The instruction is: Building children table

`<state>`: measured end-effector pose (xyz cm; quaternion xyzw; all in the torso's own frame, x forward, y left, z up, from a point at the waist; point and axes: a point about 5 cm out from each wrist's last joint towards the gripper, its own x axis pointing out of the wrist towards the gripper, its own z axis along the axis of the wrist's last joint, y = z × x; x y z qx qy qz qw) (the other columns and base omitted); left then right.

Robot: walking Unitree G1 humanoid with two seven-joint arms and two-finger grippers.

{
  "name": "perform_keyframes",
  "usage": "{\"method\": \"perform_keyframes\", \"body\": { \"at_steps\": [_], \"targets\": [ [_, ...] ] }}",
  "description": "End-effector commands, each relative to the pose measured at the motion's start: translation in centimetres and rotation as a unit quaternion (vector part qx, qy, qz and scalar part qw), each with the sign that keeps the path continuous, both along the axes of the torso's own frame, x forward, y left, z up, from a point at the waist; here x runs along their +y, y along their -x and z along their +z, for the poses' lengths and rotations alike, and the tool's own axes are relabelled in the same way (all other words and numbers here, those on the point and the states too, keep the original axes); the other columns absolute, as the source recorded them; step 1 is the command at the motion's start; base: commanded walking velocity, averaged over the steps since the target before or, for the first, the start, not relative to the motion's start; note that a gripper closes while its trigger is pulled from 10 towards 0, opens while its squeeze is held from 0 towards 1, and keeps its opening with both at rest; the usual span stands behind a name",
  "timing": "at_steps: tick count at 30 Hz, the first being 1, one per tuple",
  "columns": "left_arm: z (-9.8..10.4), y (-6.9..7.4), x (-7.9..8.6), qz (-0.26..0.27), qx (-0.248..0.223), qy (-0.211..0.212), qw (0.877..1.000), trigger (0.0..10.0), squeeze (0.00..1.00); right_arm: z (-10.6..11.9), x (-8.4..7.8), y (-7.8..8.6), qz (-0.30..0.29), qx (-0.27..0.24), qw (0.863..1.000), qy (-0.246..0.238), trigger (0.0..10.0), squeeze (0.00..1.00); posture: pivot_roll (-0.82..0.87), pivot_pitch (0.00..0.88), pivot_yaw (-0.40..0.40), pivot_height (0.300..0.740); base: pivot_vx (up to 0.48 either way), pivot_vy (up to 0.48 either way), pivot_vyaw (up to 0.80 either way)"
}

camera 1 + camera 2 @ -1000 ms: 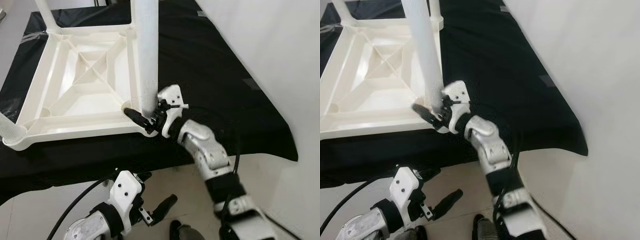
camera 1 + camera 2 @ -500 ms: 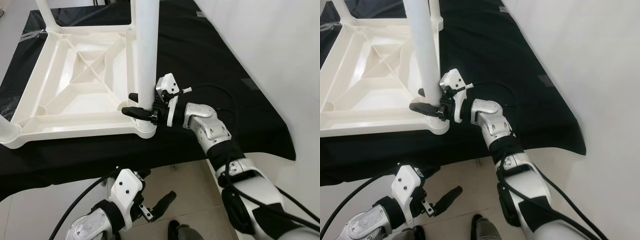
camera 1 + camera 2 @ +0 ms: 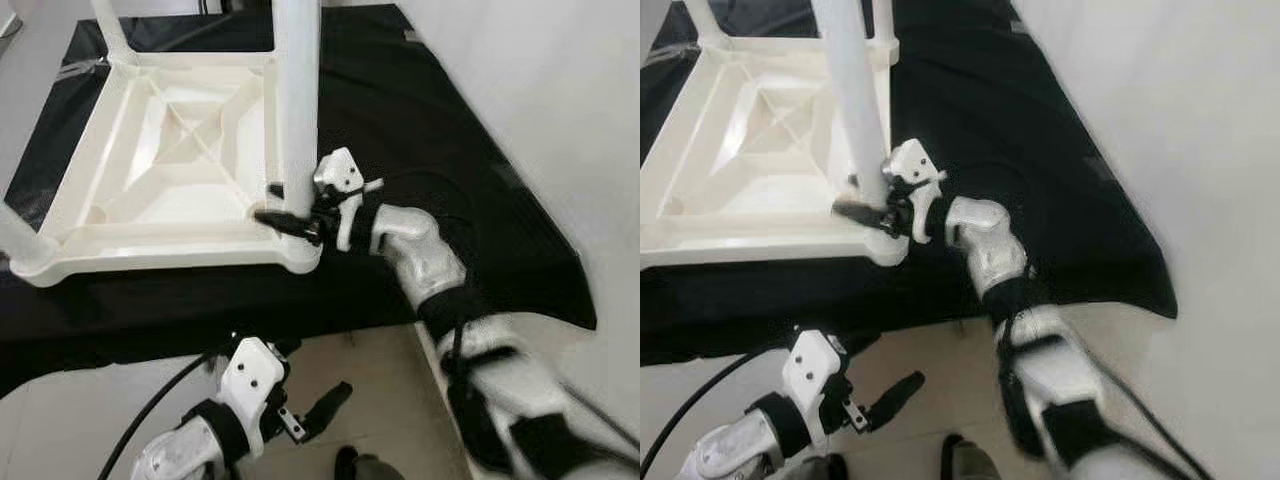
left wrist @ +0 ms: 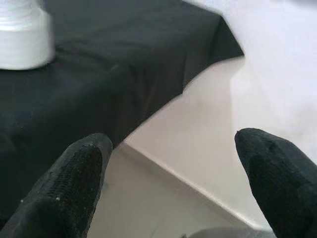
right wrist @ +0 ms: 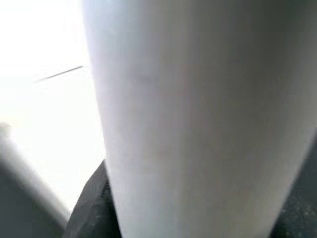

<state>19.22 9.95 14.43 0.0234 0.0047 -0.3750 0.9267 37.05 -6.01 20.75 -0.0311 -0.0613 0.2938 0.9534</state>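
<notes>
Presently the right gripper [image 3: 283, 205] grips the white table leg [image 3: 297, 100] low down, near its corner socket, presumably to seat it. Upturned, the tabletop [image 3: 150, 190] lies on the black cloth [image 3: 420, 120], a leg standing in each corner socket. Below hangs the left gripper [image 3: 310, 412], fingers spread, empty.

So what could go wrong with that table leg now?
The leg stands tall in the corner socket of the upside-down tabletop, and the right gripper holds it only near the bottom. If it isn't pushed fully in, it might lean or pop out when let go. The tabletop lies on a black cloth, close to its front edge, so a hard push could maybe slide it off. The left gripper hangs open below, not steadying anything.
</notes>
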Motion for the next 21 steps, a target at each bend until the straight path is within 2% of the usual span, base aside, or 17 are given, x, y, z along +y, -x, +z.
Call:
{"method": "perform_keyframes", "body": {
  "at_steps": [1,2,4,6,7,8,10,11,12,13,14,15,17,18,20,21],
  "targets": [
    [-0.3,0.2,0.1,0.001,0.008,0.0,1.0,10.0,0.0,-6.4,-2.9,1.6,-0.164,0.133,0.977,0.042,0.0,0.0,0.06,0.249,-0.102,0.74,0.0,0.0,0.0],
    [-0.3,0.2,0.1,0.001,0.008,0.0,1.0,10.0,0.0,-6.4,-2.9,1.6,-0.164,0.133,0.977,0.042,0.0,0.0,0.06,0.249,-0.102,0.74,0.0,0.0,0.0],
    [-0.3,0.0,0.2,0.001,0.006,-0.001,1.0,10.0,0.0,-8.4,-2.5,3.0,-0.199,0.159,0.967,0.022,0.0,0.0,0.05,0.242,-0.088,0.74,0.0,0.0,0.0],
    [-0.3,-0.3,0.1,0.0,0.004,-0.003,1.0,10.0,0.0,-7.6,-1.5,1.8,-0.175,0.129,0.975,0.039,0.0,0.0,0.05,0.241,-0.082,0.74,0.0,0.0,0.0],
    [-0.3,-0.3,0.1,0.0,0.004,-0.003,1.0,10.0,0.0,-7.6,-1.5,1.8,-0.175,0.129,0.975,0.039,0.0,0.0,0.05,0.241,-0.082,0.74,0.0,0.0,0.0],
    [-0.3,-0.6,0.1,0.0,0.001,-0.004,1.0,10.0,0.0,-5.9,0.0,0.2,-0.147,0.102,0.983,0.043,0.0,0.0,0.05,0.224,-0.086,0.74,0.0,0.0,0.0],
    [-0.4,-1.0,0.1,0.008,-0.002,-0.003,1.0,10.0,0.0,-4.9,0.5,-0.7,-0.151,0.092,0.984,0.035,0.0,0.0,0.05,0.213,-0.091,0.74,0.0,0.0,0.0],
    [-0.4,-1.0,0.1,0.008,-0.002,-0.003,1.0,10.0,0.0,-4.9,0.5,-0.7,-0.151,0.092,0.984,0.035,10.0,0.51,0.05,0.213,-0.091,0.74,0.0,0.0,0.0],
    [-0.3,-1.2,0.2,0.017,-0.007,-0.007,1.0,10.0,0.0,-4.0,0.8,-1.0,-0.132,0.08,0.988,0.01,10.0,1.0,0.05,0.209,-0.096,0.74,0.0,0.0,0.0],
    [-0.3,-1.2,0.2,0.017,-0.007,-0.007,1.0,10.0,0.0,-4.0,0.8,-1.0,-0.132,0.08,0.988,0.01,10.0,1.0,0.05,0.209,-0.096,0.74,0.0,0.0,0.0],
    [-0.3,-1.5,0.2,0.024,-0.011,-0.011,1.0,10.0,0.0,-3.1,1.1,-1.2,-0.109,0.069,0.992,-0.013,10.0,1.0,0.05,0.202,-0.099,0.74,0.0,0.0,0.0],
    [-0.3,-1.5,0.2,0.024,-0.011,-0.011,1.0,10.0,0.0,-3.1,1.1,-1.2,-0.109,0.069,0.992,-0.013,10.0,1.0,0.05,0.202,-0.099,0.74,0.0,0.0,0.0],
    [-0.1,-1.9,0.3,0.039,-0.028,-0.029,0.998,10.0,0.0,-1.2,1.0,-1.0,-0.095,0.04,0.994,-0.037,10.0,1.0,0.04,0.196,-0.1,0.74,0.0,0.0,0.0],
    [-0.1,-1.9,0.3,0.039,-0.028,-0.029,0.998,10.0,0.0,-1.2,1.0,-1.0,-0.095,0.04,0.994,-0.037,10.0,1.0,0.04,0.196,-0.1,0.74,0.0,0.0,0.0],
    [0.0,-2.3,0.4,0.056,-0.053,-0.06,0.995,10.0,0.0,0.1,-0.2,-0.5,-0.083,0.015,0.995,-0.05,10.0,1.0,0.04,0.177,-0.095,0.74,0.0,0.0,0.0],
    [0.0,-2.3,0.4,0.056,-0.053,-0.06,0.995,10.0,0.0,0.1,-0.2,-0.5,-0.083,0.015,0.995,-0.05,10.0,1.0,0.04,0.177,-0.095,0.74,0.0,0.0,0.0]
  ]
}}
